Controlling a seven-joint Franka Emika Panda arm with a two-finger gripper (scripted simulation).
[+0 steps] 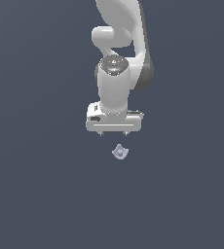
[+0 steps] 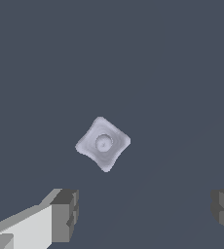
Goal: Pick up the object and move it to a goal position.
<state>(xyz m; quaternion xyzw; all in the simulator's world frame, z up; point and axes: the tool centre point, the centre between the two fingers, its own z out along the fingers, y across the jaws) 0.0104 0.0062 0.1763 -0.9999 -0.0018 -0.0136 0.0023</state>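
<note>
The object (image 1: 120,152) is a tiny pale lavender-grey lumpy piece with pointed corners, lying on the dark grey floor. It also shows in the wrist view (image 2: 103,143) as a four-cornered shape with a round dimple in its middle. My gripper (image 1: 113,133) hangs on the white arm, pointing down, just behind and above the object and apart from it. Its jaws stand wide open and hold nothing. In the wrist view the gripper (image 2: 145,214) shows both fingertips (image 2: 65,214), and the object lies beyond the gap between them.
The flat dark grey floor (image 1: 36,185) fills both views. The white arm (image 1: 119,44) rises behind the gripper in the exterior view. Nothing else shows.
</note>
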